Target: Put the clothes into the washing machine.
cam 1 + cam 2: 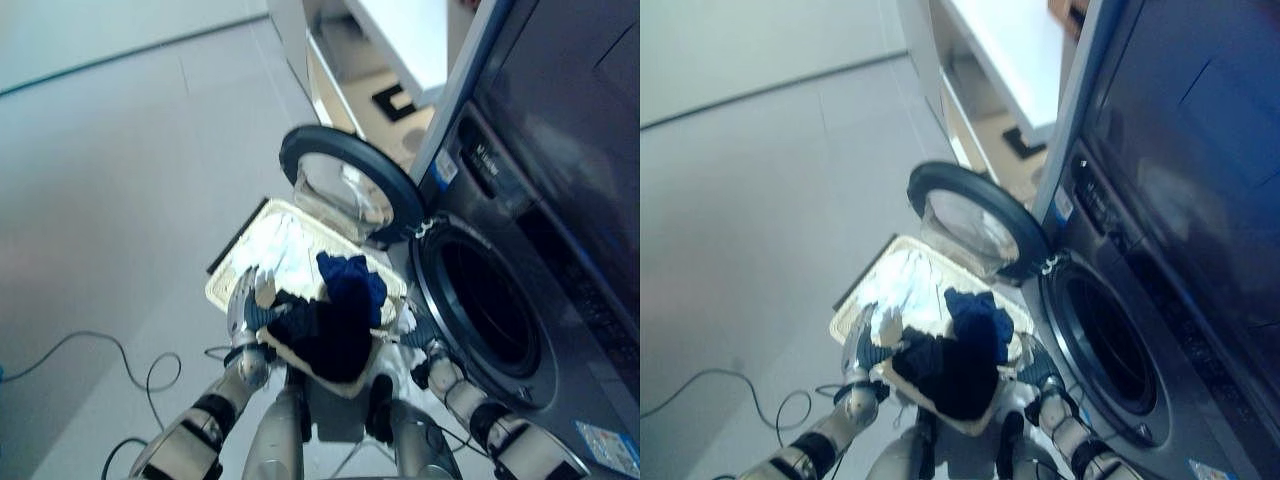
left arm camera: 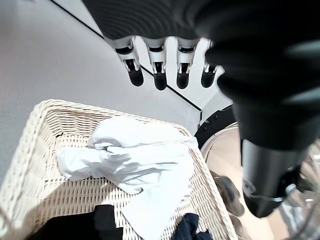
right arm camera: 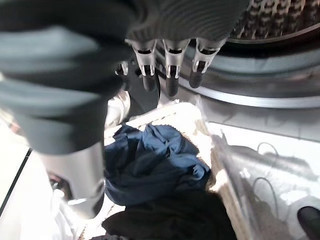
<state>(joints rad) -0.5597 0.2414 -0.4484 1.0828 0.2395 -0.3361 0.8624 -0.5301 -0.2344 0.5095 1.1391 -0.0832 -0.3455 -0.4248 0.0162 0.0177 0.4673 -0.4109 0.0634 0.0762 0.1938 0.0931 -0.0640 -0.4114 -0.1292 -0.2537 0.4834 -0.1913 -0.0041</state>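
- The left hand [image 1: 243, 310] sits at the left rim of the wicker basket [image 1: 228, 282]; in its wrist view the fingers [image 2: 160, 75] hang straight and relaxed above the basket, open and holding nothing.
- The wicker basket is raised above the floor in front of the robot, just beside the washing machine [image 1: 540, 230], and the clothes lie in it, none inside the drum.
- A white garment [image 2: 135, 160] lies crumpled in the far half of the basket, towards the door.
- A dark blue garment [image 3: 150, 160] is bunched in the middle, and a black garment [image 1: 325, 345] lies inside the near rim next to it.
- Beyond the basket the round glass door [image 1: 350, 185] of the washing machine stands swung wide open, its glass bowl just above the far rim.
- The right hand [image 1: 415, 330] is at the right rim of the basket, between it and the drum opening [image 1: 490, 300]; its fingers [image 3: 170, 70] hang straight and loose in its wrist view, holding nothing, with the drum past them.
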